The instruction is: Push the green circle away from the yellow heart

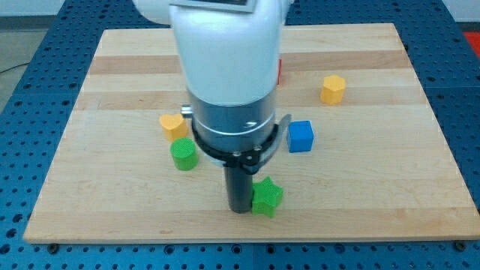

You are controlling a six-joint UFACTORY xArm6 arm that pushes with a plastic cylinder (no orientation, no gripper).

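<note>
A: Right, biggest thing first. Arm housing (229,75) blocks the worktop (375,195) centre; something red (280,72) just peeks out at its right edge, shape can't tell.

B: Fingers?

A: None on this rig, so nothing open, nothing held. Just my tip (238,210), touching or just beside the green star (266,197), on its left.

B: Target?

A: Green circle (183,154), to the left of and above the star, touching or nearly touching the yellow heart (173,125) right above it.

B: Risks?

A: Tip is beside the wrong green block; moving right shoves the star. Coming at the circle from below drives it into the heart. Blue cube (301,136) and yellow hexagon (333,88), up-right of the star, look safe.
</note>
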